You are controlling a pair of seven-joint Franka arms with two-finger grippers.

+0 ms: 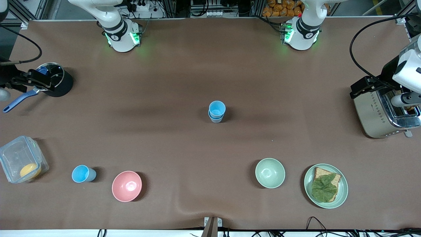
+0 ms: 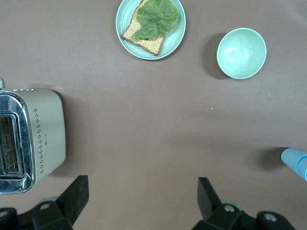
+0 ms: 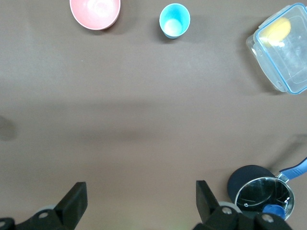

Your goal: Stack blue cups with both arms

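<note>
Two blue cups (image 1: 217, 112) stand nested at the table's middle, a bright sky-blue one inside a duller grey-blue one; their edge shows in the left wrist view (image 2: 295, 160). A third sky-blue cup (image 1: 84, 173) stands alone beside the pink bowl and shows in the right wrist view (image 3: 174, 20). My left gripper (image 1: 365, 86) hangs open and empty by the toaster, its jaws wide over bare table (image 2: 142, 184). My right gripper (image 1: 41, 80) hangs open and empty by the black pot (image 3: 140, 187). Both are well away from the cups.
A silver toaster (image 1: 383, 112) stands at the left arm's end. A black pot (image 1: 56, 82) with a blue handle and a clear lidded box (image 1: 21, 159) are at the right arm's end. A pink bowl (image 1: 127, 186), a green bowl (image 1: 270, 172) and a plate (image 1: 342, 194) with bread and lettuce lie nearest the front camera.
</note>
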